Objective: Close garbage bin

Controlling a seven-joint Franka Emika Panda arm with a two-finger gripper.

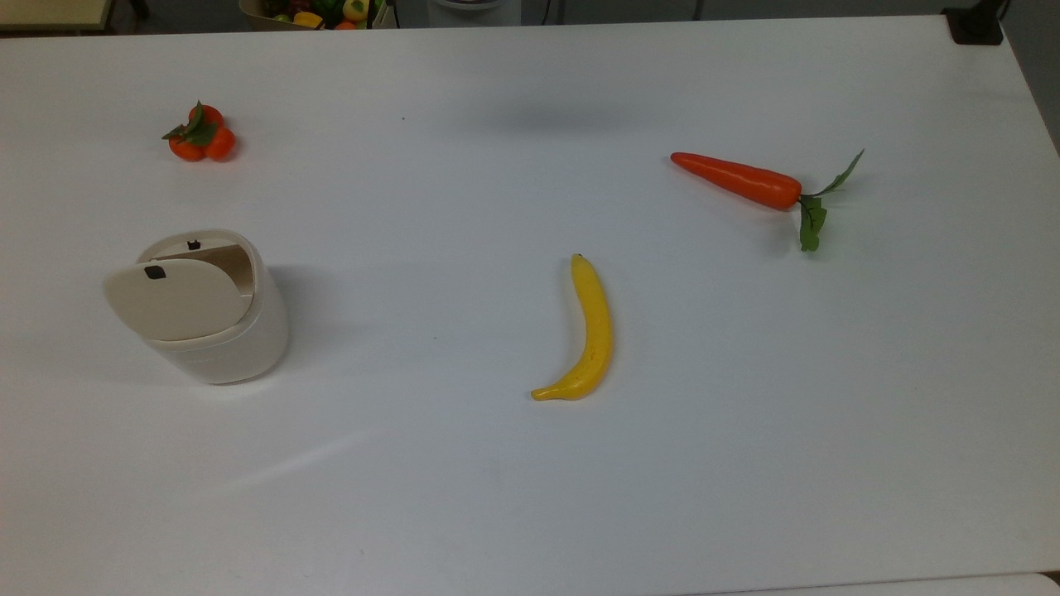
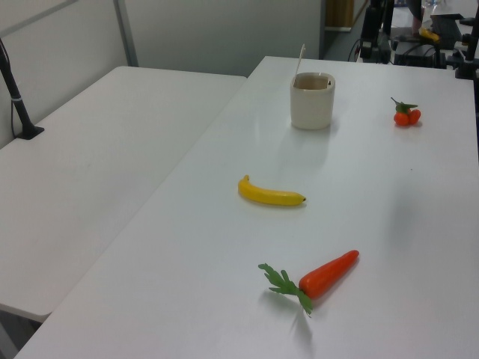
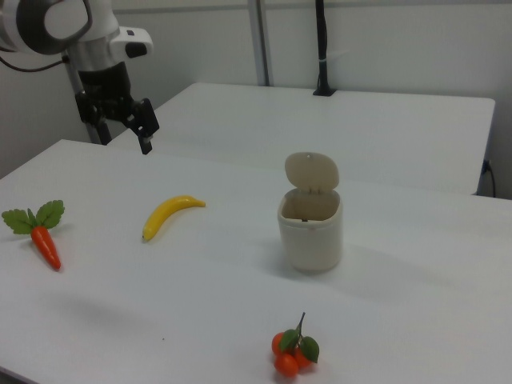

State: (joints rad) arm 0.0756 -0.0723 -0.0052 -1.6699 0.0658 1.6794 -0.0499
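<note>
Top view: the garbage bin point(image 1: 217, 319) sits at the top view's left, lid point(image 1: 172, 298) raised. Left view: the lid stands nearly upright, so push from behind it. Right view: the gripper point(image 3: 124, 122), jaws open, hangs well apart from the bin, beyond the banana point(image 3: 170, 214); approach high, then press down gently.

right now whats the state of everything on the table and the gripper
garbage bin: upright, open
lid: raised, standing up from the rim at the back
gripper: open, empty, in the air, far from the bin
banana: lying flat on the table
carrot: lying flat, leaves attached
tangerines: sitting in a cluster, with leaves
</note>
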